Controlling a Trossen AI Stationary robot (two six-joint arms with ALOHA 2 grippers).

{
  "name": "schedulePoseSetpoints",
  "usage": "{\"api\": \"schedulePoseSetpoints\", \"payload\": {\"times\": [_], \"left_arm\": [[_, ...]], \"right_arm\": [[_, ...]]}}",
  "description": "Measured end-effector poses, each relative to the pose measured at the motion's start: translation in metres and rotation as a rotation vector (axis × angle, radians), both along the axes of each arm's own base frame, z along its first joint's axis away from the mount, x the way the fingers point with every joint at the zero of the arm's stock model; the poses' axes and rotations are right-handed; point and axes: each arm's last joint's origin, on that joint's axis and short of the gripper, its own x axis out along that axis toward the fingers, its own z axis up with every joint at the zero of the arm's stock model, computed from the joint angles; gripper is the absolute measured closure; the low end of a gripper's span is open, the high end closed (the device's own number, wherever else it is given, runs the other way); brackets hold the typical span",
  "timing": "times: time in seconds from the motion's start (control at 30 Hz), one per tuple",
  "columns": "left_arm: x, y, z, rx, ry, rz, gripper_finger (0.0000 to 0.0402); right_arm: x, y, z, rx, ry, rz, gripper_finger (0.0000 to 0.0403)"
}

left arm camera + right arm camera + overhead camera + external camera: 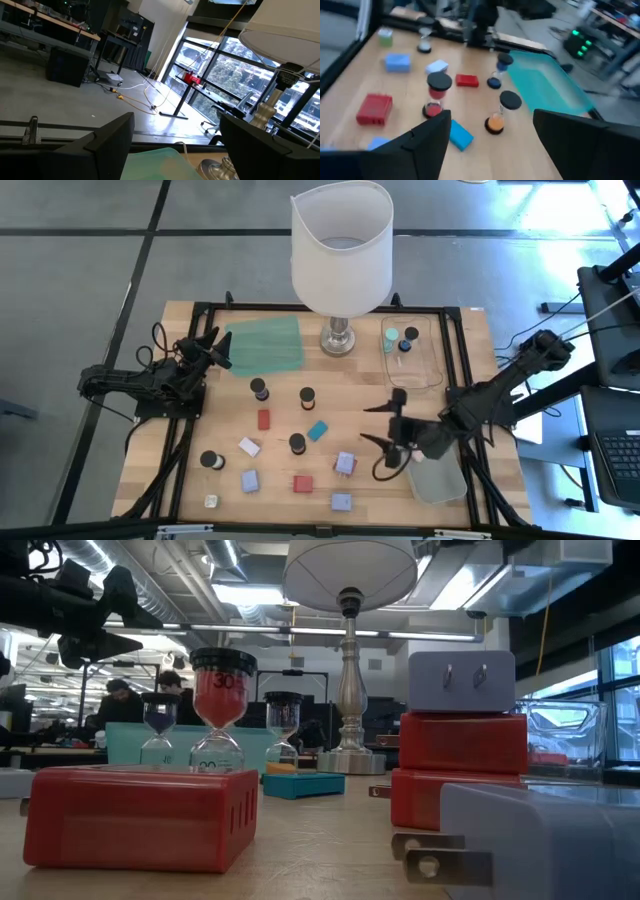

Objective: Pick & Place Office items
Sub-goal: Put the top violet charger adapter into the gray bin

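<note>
Right gripper (pixel 388 425) hovers (jaws apart, empty) beside lavender block (pixel 345 463).

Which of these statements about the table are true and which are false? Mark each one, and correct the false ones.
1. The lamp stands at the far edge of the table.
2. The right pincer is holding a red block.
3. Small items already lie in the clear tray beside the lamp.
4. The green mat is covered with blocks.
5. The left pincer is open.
1. True: the lamp stands at the far edge.
2. False: the right pincer is open above the wood and holds nothing.
3. True: the clear tray holds a few small items.
4. False: the green mat has nothing on it.
5. True: the left pincer is open by the mat.
</note>
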Motion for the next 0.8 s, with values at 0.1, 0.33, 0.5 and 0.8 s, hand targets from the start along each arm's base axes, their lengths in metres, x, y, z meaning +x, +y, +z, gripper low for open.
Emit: {"api": "schedulePoseSetpoints", "payload": {"times": [0.1, 0.33, 0.5, 0.8], "left_arm": [[0.000, 0.000, 0.000, 0.000, 0.000, 0.000, 0.0111], [0.000, 0.000, 0.000, 0.000, 0.000, 0.000, 0.0111], [0.000, 0.000, 0.000, 0.000, 0.000, 0.000, 0.0111], [0.000, 0.000, 0.000, 0.000, 0.000, 0.000, 0.0111]], "right_arm": [[0.004, -0.006, 0.001, -0.014, 0.048, 0.122, 0.0125], [0.016, -0.024, 0.002, -0.016, 0.114, 0.342, 0.0133], [0.029, -0.047, 0.005, 0.018, 0.079, 0.265, 0.0133], [0.033, -0.046, 0.004, 0.082, 0.093, 0.515, 0.0134]]}}
